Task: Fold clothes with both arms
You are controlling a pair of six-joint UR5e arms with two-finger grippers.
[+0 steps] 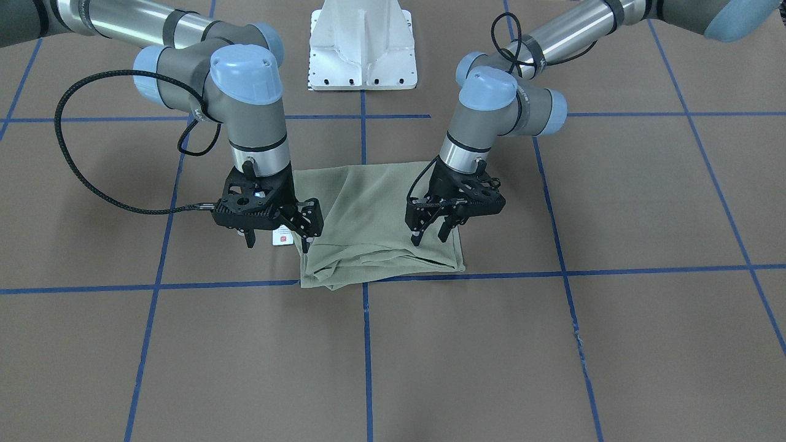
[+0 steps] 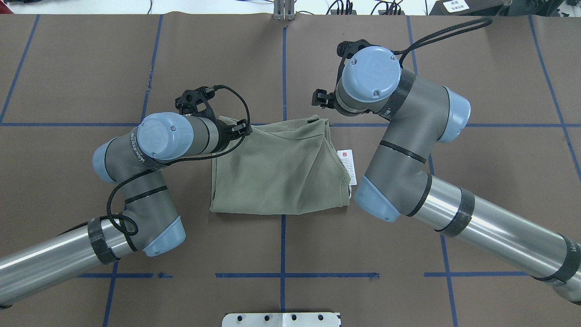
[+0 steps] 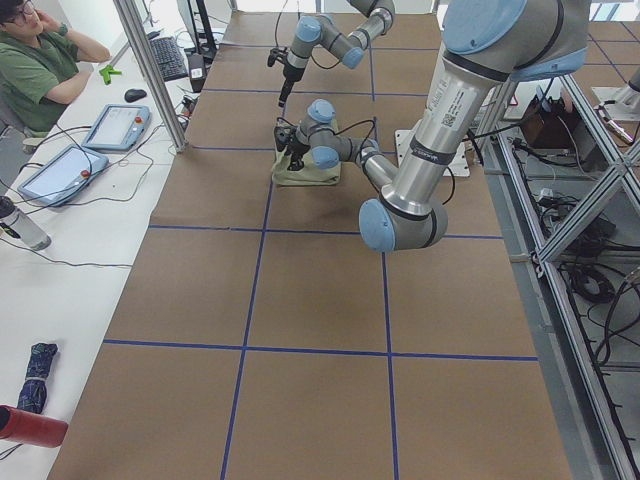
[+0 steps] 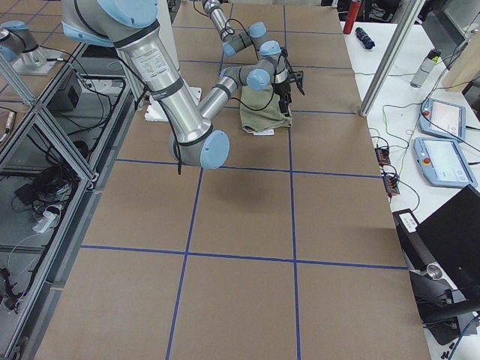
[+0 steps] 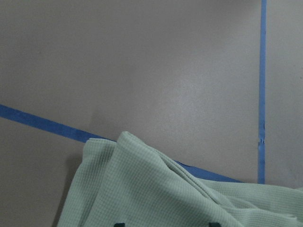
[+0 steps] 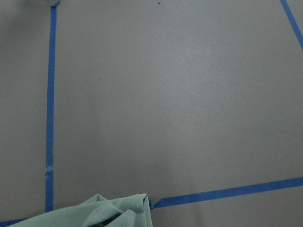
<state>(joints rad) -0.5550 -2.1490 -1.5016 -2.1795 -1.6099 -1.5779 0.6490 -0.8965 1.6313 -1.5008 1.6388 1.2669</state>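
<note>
Brown table, folded shirt mid-frame, left hand & right hand both released; low drag cld snag loose layers imo.

The olive-green knit shirt is soft matt cloth; close up from my left wrist, its weave shows a fine waffle grid. The white hang tag beside it looks like smooth card with a red printed mark. The table's brown covering is matt and paper-like, crossed by smooth blue tape lines. My left gripper and right gripper are matt black plastic with open ribbed frames. My silver arm tubes are glossy brushed metal, the joints dull grey, their light blue caps smooth plastic. The black braided cable looks rough. The white pedestal base is glossy painted metal.
</note>
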